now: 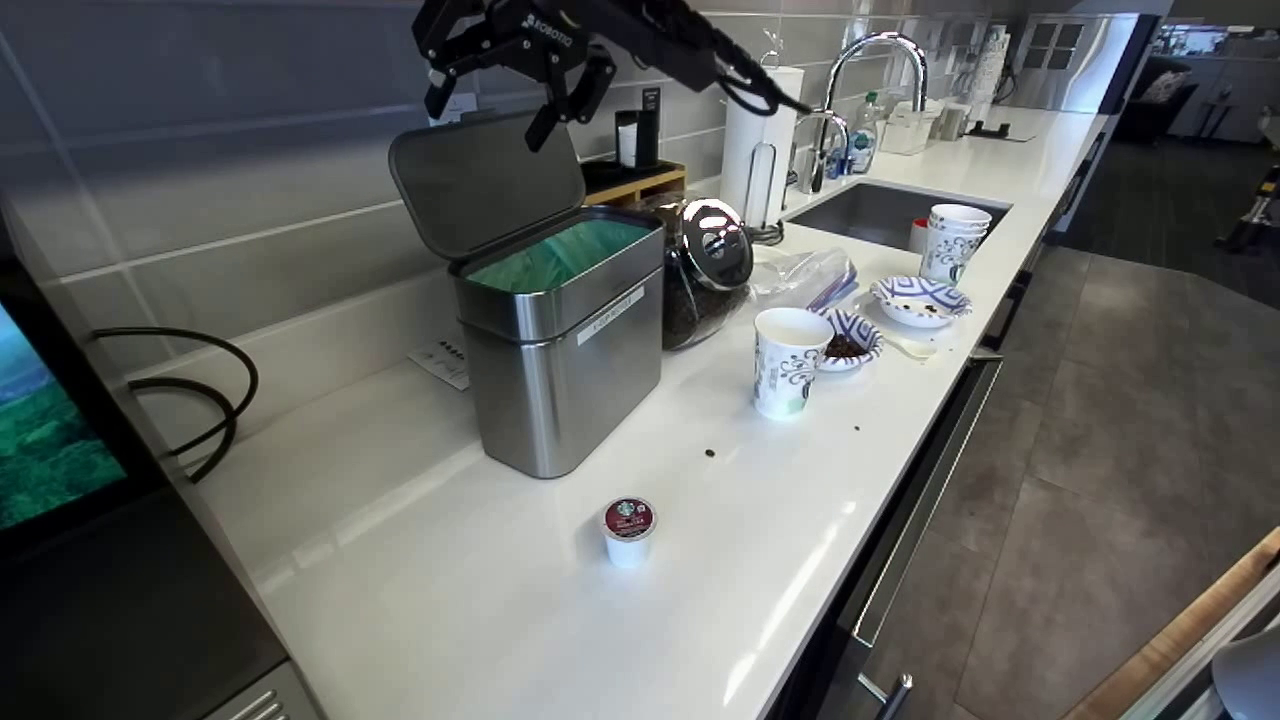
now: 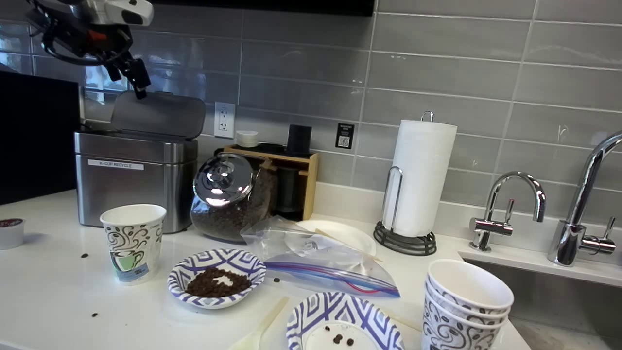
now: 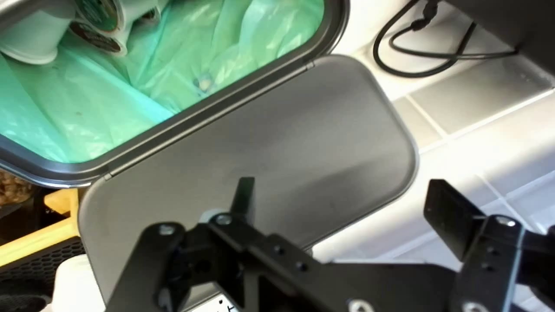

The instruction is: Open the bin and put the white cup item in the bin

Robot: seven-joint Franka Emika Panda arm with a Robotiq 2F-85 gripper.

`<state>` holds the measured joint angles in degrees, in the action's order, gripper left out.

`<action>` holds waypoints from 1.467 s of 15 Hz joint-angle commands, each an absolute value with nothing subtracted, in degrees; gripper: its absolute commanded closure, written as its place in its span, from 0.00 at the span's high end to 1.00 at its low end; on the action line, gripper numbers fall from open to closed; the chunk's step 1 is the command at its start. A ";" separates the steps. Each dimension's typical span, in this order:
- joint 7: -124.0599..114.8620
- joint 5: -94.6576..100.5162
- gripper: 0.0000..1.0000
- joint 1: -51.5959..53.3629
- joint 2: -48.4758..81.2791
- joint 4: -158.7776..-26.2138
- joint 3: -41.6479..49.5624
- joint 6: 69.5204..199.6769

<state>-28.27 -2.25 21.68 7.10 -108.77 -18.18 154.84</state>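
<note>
The brushed-steel bin point(image 1: 570, 390) stands on the counter, also in an exterior view point(image 2: 126, 194) and the wrist view point(image 3: 340, 24). Its lid point(image 1: 480, 185) is raised, leaning back toward the wall, and the green liner shows. The wrist view shows several used pods inside. The white cup item point(image 1: 628, 545), a small pod with a dark red top, stands upright on the counter in front of the bin, also at an exterior view's left edge point(image 2: 10, 236). It is out of the wrist view. My gripper point(image 1: 487, 118) is open and empty above the raised lid point(image 3: 260, 138), fingers apart in the wrist view point(image 3: 342, 197).
A taller patterned cup point(image 1: 785, 365), a bowl of coffee beans point(image 2: 216, 287) and a glass jar point(image 2: 228, 194) stand beside the bin. A dark machine point(image 1: 120, 560) with a screen stands at the bin's other side. Black cables point(image 3: 416, 60) lie behind.
</note>
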 commanded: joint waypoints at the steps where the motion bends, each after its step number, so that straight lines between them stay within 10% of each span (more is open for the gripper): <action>1: -23.33 -7.37 1.00 21.06 1.07 -111.20 -19.02 143.95; 9: -17.98 -8.99 1.00 20.52 -5.28 -114.62 -18.89 123.53; 22: -16.44 -11.68 1.00 21.02 -11.54 -135.22 -20.85 131.73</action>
